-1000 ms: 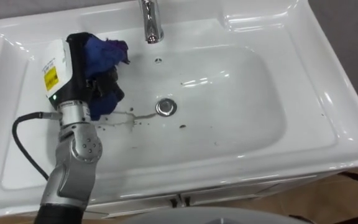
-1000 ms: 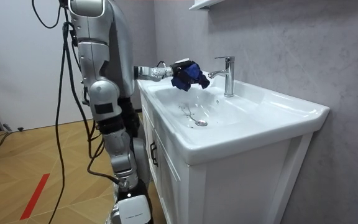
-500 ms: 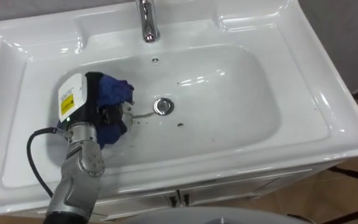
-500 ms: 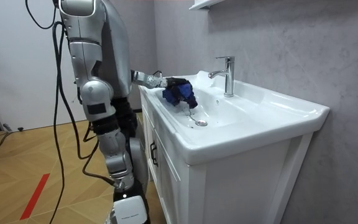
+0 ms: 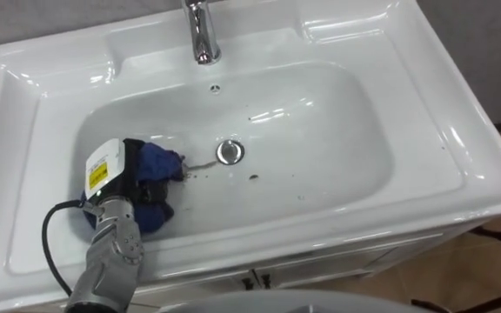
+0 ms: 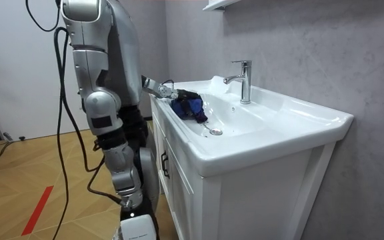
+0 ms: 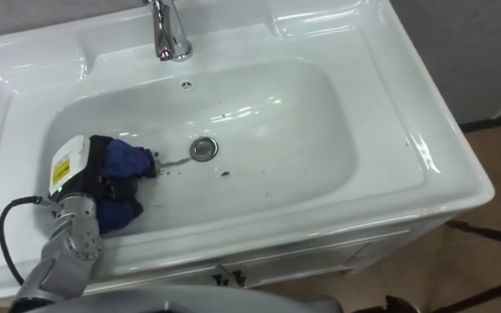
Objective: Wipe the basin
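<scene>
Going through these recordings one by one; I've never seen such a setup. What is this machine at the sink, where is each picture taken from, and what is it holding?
It is a humanoid robot standing on two legs before a white basin on a white cabinet. Two pictures come from the two eyes of a camera in its head, looking down into the basin: the same scene from slightly different spots. The third comes from a camera standing in the room and sees the robot from the side. The robot's left hand is down in the bowl, left of the drain, its fingers curled round a blue cloth. A chrome tap stands at the back rim. A few dark specks lie in the bowl near the drain.
</scene>
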